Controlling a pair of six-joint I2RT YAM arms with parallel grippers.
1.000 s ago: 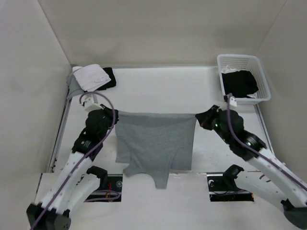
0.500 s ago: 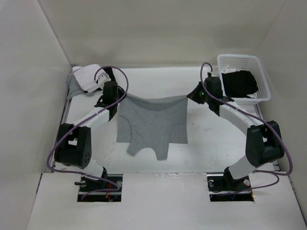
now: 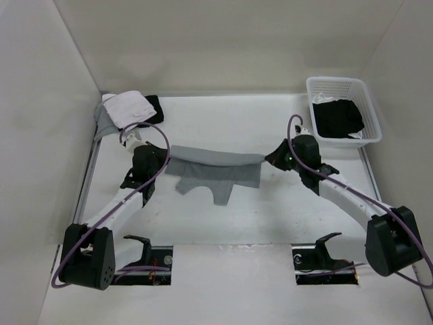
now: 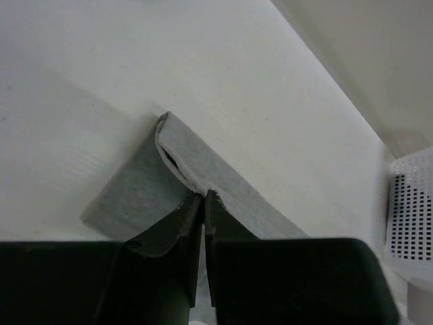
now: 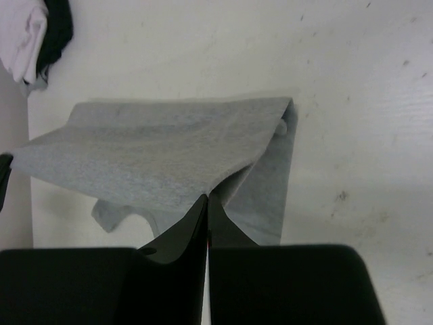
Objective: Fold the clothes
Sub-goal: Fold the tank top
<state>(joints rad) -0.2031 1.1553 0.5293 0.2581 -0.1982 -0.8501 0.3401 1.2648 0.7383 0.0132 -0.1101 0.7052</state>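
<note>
Only overhead shows clothes (image 3: 215, 167) plus basket's (image 3: 338, 81) black garment (image 3: 337, 116).

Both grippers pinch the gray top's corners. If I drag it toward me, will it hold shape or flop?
Probably flops: the gray top hangs between the left gripper and right gripper and drapes in soft folds. It looks thin and light, so it likely trails and wrinkles on the table.

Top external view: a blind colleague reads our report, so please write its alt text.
A gray top is stretched between the shut left gripper and right gripper, its lower part draped on the white table. A white basket sits back right.
</note>
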